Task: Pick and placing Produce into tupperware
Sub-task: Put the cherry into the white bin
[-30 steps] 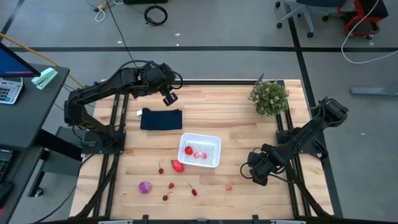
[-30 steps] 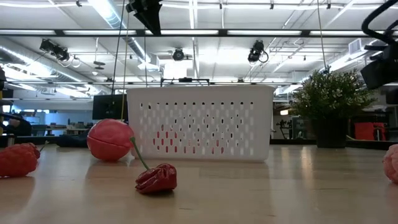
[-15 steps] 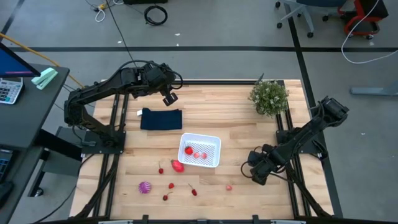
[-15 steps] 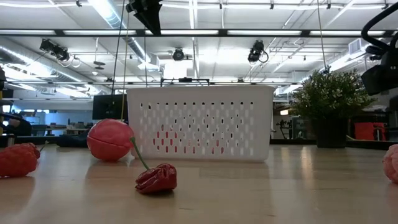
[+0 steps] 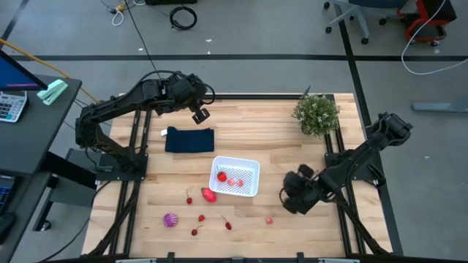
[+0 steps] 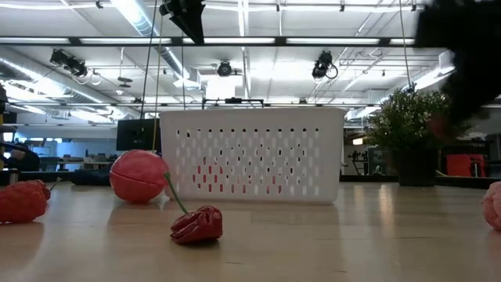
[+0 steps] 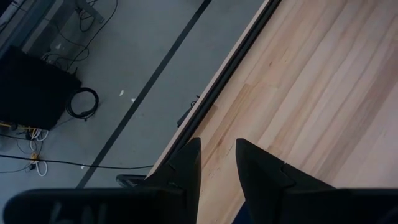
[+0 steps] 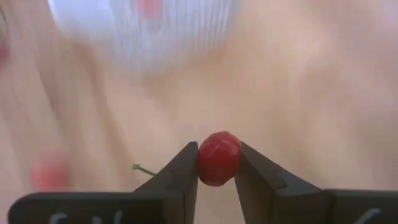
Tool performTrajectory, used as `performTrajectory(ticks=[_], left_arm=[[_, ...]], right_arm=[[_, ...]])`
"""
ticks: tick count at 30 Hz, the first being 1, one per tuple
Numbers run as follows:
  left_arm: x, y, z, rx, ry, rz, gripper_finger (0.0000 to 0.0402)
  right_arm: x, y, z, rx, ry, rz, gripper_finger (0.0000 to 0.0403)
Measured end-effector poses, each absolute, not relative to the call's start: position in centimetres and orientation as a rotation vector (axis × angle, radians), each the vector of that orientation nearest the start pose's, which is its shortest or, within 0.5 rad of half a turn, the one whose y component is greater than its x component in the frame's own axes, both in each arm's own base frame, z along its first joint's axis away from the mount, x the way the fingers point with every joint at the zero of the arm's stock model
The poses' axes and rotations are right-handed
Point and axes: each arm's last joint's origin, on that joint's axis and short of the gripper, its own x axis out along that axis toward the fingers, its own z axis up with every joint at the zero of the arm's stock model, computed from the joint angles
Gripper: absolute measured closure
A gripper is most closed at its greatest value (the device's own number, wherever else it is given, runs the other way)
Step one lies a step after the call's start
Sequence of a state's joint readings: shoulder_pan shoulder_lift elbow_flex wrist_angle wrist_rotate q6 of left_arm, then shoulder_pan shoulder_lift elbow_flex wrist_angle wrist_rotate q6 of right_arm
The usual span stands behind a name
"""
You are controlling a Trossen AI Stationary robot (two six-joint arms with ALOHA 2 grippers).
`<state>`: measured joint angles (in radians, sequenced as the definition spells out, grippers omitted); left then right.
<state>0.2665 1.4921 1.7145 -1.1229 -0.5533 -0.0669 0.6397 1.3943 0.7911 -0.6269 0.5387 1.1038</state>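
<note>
The white tupperware (image 5: 235, 176) sits mid-table and holds three red bits; in the low view the tupperware (image 6: 250, 153) shows its perforated wall. Near it on the wood lie the larger red piece (image 5: 209, 195), the purple ribbed ball (image 5: 170, 219), several small red bits (image 5: 201, 218) and a pink bit (image 5: 269, 219). My right gripper (image 5: 291, 201) hovers right of the tupperware, shut on a small red fruit (image 8: 218, 158). My left gripper (image 5: 199, 115) waits above the far left of the table, its fingers a narrow gap apart (image 7: 217, 158) with nothing between them. My right gripper pinches the small round red fruit (image 8: 218, 163) between its two fingers, one on each side of its body. The fruit is lifted clear of the table. A thin green stem (image 8: 144, 169) shows beside the left finger.
A navy folded cloth (image 5: 189, 139) lies far-left of the tupperware. A green potted plant (image 5: 316, 114) stands at the far right corner. In the low view a red stemmed piece (image 6: 197, 225) lies nearest, with bare wood around it.
My right gripper has swung quickly toward the table's left, closer to the tupperware, and shows blurred in the low view's upper right. The left arm and the produce on the table have kept still.
</note>
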Motion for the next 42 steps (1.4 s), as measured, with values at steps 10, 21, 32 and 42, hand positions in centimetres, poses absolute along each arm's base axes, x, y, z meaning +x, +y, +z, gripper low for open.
performTrajectory(ticks=[10,21,32,42], left_arm=[[26.8,8.9,40.7,0.074,0.888,0.792,0.0294],[26.9,8.9,40.7,0.078,0.886,0.79,0.0294],[26.9,8.9,40.7,0.096,0.895,0.781,0.0294],[26.9,8.9,40.7,0.096,0.895,0.781,0.0294]], right_arm=[[25.8,11.2,25.6,0.073,0.318,-0.697,0.0305],[31.6,4.3,23.8,0.313,0.567,-0.112,0.0305],[35.4,2.6,19.8,0.207,0.792,0.067,0.0305],[39.1,3.6,20.1,0.038,1.053,0.182,0.0287]])
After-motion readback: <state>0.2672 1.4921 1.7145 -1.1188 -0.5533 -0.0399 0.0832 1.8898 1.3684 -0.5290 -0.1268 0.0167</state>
